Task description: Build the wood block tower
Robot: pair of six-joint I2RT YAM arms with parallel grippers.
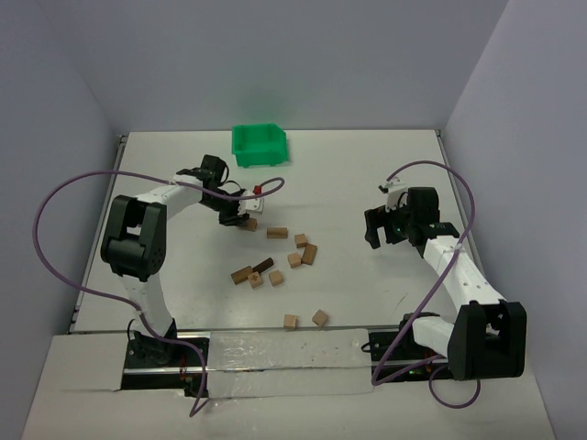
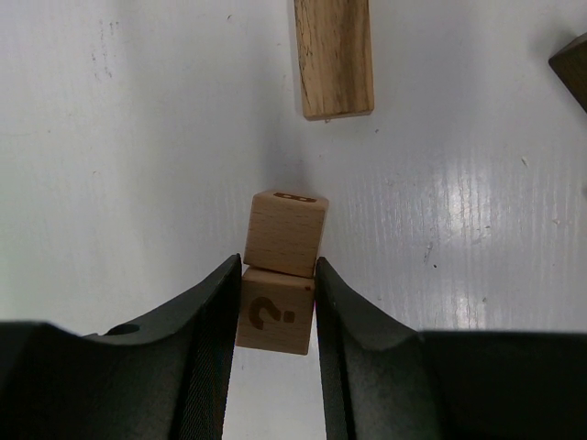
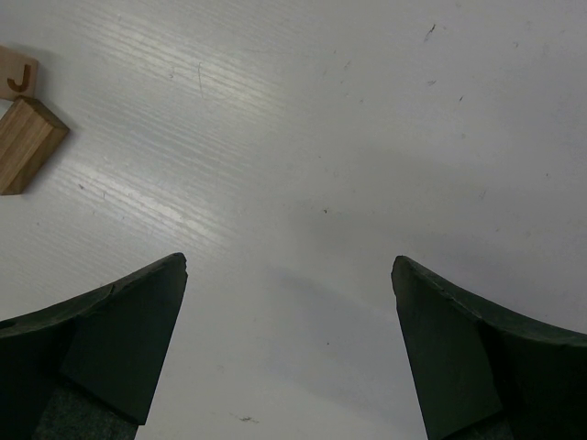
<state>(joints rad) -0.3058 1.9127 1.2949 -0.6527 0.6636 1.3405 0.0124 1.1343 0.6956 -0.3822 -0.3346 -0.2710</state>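
My left gripper (image 1: 240, 217) is at the back left of the table, partly open around a light tan cube with a "?" mark (image 2: 275, 313). In the left wrist view that cube sits between the gripper's fingers, against a second tan cube (image 2: 286, 233) resting on the table; this pair shows as one small block (image 1: 249, 224) from above. Loose blocks lie scattered mid-table: a tan bar (image 1: 277, 233), tan cubes (image 1: 301, 240), a dark brown bar (image 1: 263, 267), and two cubes near the front (image 1: 319, 317). My right gripper (image 1: 374, 229) is open and empty over bare table (image 3: 289, 275).
A green plastic bin (image 1: 259, 145) stands at the back of the table. A tan bar (image 2: 334, 55) and a dark block's corner (image 2: 573, 69) lie just beyond the left gripper. A "J" cube (image 3: 16, 73) and a bar (image 3: 27, 142) lie left of the right gripper.
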